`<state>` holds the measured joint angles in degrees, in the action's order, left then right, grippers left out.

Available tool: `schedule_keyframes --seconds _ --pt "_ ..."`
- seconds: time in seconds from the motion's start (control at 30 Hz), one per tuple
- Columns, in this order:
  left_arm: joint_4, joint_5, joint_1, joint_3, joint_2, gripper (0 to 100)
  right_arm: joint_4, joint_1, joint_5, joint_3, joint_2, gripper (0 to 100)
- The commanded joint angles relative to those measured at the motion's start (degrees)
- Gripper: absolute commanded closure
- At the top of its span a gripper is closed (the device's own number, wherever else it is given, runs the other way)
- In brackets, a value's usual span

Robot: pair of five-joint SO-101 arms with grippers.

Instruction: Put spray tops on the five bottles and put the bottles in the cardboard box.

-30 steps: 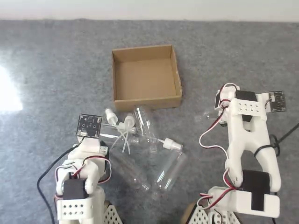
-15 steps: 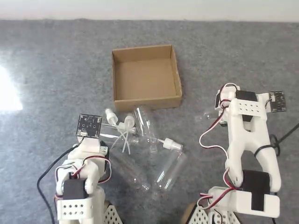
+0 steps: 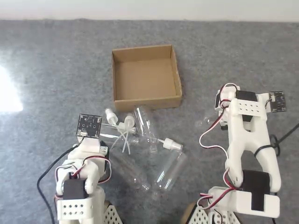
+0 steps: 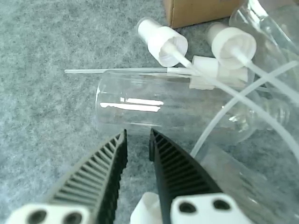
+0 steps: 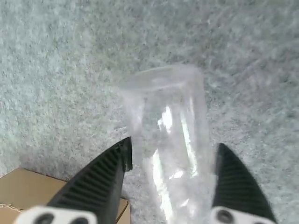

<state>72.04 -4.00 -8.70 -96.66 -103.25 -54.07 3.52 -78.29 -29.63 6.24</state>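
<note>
The right pincer (image 5: 173, 145) is open over a clear plastic bottle (image 5: 168, 107), its two dark fingers (image 5: 110, 170) spreading wide to either side of the bottle's body. The bottle is pointing away from the wrist over the grey tabletop (image 3: 46, 70), off to the right of the cardboard box (image 3: 147, 101) and well apart from the pile of other pieces.

The left pincer (image 4: 138, 135) is sitting with its jaws narrow, only a slim gap between the ribbed tips, and nothing is lying between them. Just beyond the tips a lying bottle (image 4: 163, 109) is resting on its side on the tabletop. Two white spray tops (image 4: 161, 39) (image 4: 232, 44) are lying past it, their thin dip tubes (image 4: 247, 100) crossing over the bottle, with a corner of the cardboard box showing behind them.

From above, the pile is sitting between the two arms, just in front of the box: one clear bottle (image 3: 142, 122) is lying near the box wall, another (image 3: 170, 170) is lying lower down, and a third spray top (image 3: 172, 145) is resting between them.
</note>
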Motion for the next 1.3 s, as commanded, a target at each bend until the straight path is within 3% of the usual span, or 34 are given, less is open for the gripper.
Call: schedule_keyframes --seconds 0.0,0.57,1.03,1.27 --pt "0.26 0.53 0.0 0.13 -1.05 93 0.92 -0.75 -2.02 1.14 2.86 68.6" --pt "0.26 0.53 0.0 0.13 -1.05 93 0.31 -0.48 -1.93 1.58 3.91 68.6" --pt "0.26 0.53 0.0 0.13 -1.05 93 -5.32 -0.48 -1.85 1.41 14.02 68.7" --pt "0.26 0.53 0.0 0.13 -1.05 93 -4.7 -0.13 10.64 1.05 14.55 68.7"
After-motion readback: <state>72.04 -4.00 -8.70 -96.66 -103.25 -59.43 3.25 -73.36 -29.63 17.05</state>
